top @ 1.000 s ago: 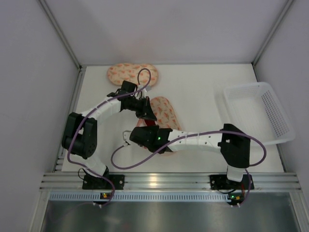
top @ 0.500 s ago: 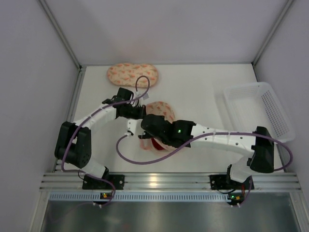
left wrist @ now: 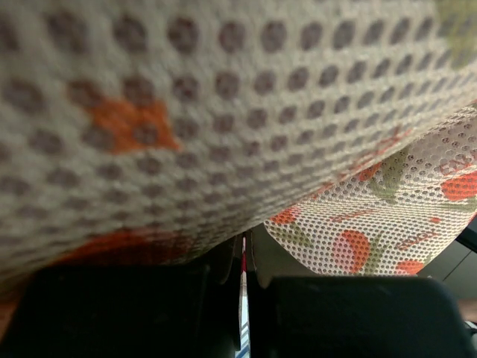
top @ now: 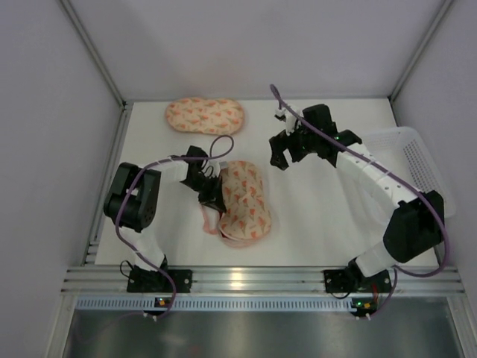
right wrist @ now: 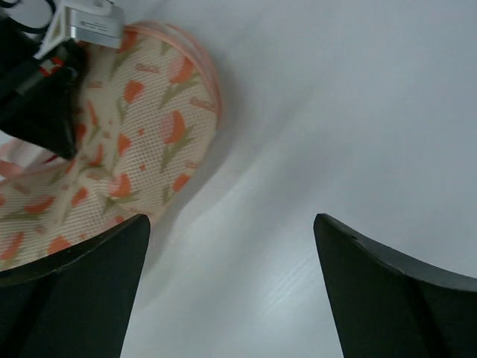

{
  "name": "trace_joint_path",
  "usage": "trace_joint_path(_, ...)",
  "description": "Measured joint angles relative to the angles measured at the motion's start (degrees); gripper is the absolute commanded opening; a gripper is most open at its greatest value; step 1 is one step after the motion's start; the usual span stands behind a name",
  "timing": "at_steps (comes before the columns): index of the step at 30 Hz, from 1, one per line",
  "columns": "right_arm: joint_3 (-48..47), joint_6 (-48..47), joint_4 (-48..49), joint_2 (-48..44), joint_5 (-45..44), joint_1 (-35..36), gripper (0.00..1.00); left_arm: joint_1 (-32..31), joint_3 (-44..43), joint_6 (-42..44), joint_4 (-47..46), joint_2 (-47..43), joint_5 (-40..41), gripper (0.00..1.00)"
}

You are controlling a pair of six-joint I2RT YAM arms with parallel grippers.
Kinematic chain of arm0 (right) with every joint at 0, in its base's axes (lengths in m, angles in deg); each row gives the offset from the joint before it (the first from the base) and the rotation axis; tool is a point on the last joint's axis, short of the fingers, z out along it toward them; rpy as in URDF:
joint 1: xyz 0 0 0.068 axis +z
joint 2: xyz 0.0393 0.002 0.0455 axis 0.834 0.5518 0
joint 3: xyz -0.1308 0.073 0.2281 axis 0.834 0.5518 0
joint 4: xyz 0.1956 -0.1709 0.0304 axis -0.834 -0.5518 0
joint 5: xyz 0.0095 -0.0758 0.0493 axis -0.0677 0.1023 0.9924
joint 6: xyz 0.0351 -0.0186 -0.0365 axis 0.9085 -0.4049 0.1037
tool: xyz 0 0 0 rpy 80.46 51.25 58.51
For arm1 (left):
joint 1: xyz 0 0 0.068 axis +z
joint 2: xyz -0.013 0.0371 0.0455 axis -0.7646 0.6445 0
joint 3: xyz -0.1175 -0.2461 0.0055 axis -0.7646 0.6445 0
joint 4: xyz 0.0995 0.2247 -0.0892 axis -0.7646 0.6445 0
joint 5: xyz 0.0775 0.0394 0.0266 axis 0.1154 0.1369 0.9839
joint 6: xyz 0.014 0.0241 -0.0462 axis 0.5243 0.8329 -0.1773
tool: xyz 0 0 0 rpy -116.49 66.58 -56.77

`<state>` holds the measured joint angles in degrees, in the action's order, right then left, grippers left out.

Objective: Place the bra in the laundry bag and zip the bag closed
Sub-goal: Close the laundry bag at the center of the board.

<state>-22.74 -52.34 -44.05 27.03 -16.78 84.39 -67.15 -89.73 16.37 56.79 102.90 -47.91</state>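
The laundry bag [top: 246, 201] lies at the table's middle, its printed top flap down and a pale pink rim [top: 209, 221] showing along its left side. My left gripper [top: 211, 192] is at that left edge, shut on the bag's fabric. In the left wrist view the mesh flap [left wrist: 223, 112] fills the frame above the closed fingers [left wrist: 149, 313], with a thin red sliver between them. The bra is hidden. My right gripper [top: 285, 155] hangs open and empty above the table, behind and right of the bag [right wrist: 134, 119].
An identical patterned pouch [top: 205, 115] lies at the back left. A white mesh basket [top: 432, 179] stands at the right edge. Grey walls close in the table on three sides.
My right gripper has pulled out of the bag, swung to the back right and opened wide. The red bra seen inside earlier is now covered by the flap. The left gripper stays shut.
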Motion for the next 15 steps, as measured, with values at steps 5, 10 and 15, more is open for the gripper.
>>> trace_joint_path(5,8.7,10.0,4.9,3.2,15.9,-6.1,0.84,0.0,-3.1,1.3,0.2,2.2,0.0,0.00)
trace_joint_path(10,18.3,21.1,12.8,8.3,26.0,-6.7,0.82,0.0,-5.0,2.0,0.6,3.6,0.0,0.00)
trace_joint_path(15,22.1,28.8,19.9,11.6,32.5,-6.6,0.76,0.2,-5.9,2.0,0.8,4.4,-0.4,0.00)
